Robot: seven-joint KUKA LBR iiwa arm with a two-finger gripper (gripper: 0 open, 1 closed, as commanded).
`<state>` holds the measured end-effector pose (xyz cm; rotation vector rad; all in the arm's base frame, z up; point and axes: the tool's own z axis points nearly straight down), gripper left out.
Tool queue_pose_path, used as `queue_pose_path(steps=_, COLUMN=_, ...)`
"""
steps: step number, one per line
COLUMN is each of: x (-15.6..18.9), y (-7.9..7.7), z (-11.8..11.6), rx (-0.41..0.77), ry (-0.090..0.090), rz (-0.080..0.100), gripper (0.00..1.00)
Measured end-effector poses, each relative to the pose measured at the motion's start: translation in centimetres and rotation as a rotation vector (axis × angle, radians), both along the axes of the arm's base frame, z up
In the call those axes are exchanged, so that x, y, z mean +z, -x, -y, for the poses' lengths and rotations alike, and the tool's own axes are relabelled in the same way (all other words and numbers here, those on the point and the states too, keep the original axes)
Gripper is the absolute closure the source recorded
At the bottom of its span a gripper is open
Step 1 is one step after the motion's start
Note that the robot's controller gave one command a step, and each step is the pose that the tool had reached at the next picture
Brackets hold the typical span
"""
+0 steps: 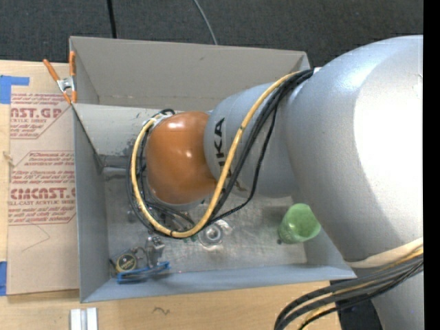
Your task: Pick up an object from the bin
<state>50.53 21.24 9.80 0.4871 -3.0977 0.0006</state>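
My arm [364, 157] enters from the right, its broad pale-grey link in the near foreground and angled down toward the left. The narrower wrist link [271, 167], lettered KUKA, continues the same line and ends in a rounded orange cover [175, 158]. A bundle of yellow and black cables [238, 139] runs along the wrist link, loops round the cover's left side and passes beneath it. My gripper [154, 246] hangs low under the cover, mostly masked by it and the cable loop.

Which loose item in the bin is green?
The rounded lump at far right; the ring is silver, the lower-left piece blue.
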Motion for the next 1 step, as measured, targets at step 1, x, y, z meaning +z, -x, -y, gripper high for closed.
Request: queue_pose_path(steps=1, x=-1.75, y=2.00, z=-1.15, rx=0.070, ry=-0.009, rz=0.029, gripper=0.00)
